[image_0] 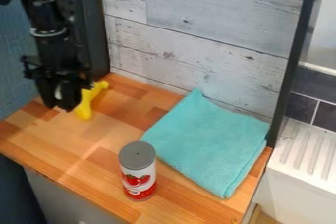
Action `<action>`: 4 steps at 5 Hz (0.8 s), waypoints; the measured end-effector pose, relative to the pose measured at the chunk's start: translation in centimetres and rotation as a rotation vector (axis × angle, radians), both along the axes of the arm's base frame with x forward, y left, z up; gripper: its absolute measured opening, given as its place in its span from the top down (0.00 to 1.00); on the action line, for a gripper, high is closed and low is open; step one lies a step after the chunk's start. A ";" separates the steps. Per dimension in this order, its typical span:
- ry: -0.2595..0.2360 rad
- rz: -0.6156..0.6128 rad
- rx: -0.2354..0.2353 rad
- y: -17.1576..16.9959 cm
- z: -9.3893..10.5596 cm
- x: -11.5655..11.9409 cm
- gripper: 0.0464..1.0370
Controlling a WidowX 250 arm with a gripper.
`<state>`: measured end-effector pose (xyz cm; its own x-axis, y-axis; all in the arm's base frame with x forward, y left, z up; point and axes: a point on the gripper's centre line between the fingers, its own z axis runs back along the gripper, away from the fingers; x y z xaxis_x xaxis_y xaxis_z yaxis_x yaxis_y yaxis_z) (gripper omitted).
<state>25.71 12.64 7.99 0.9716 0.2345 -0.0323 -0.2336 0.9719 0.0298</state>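
Black, the two-finger gripper (59,106) hangs at the left of the view, pointing down over the far-left part of the wooden counter (49,142). How far open its jaws are cannot be told, but they have hold of nothing. Nearest to them, just to their right in the view, lies a yellow, smooth-looking object with a knobbed end (85,107); whether they touch it is unclear. Its long axis slants from near the jaws' lower right up toward the plank wall (197,46), with the knobbed end farther back.

Well apart from the jaws, toward the front edge, an upright cylindrical can with a grey top and a red-and-white tomato label (138,174) stands on the counter. Just beyond it to the right, a folded turquoise cloth (209,142) lies flat. Past the counter's right edge is a white ridged surface (307,152).
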 end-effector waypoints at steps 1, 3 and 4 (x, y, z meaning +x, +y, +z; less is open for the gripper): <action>0.024 0.101 -0.013 2.3 -0.6 -1.9 0.60; 0.079 0.138 -0.053 4.4 -4.4 -2.5 0.60; 0.071 0.125 -0.061 4.6 -5.3 -1.9 0.60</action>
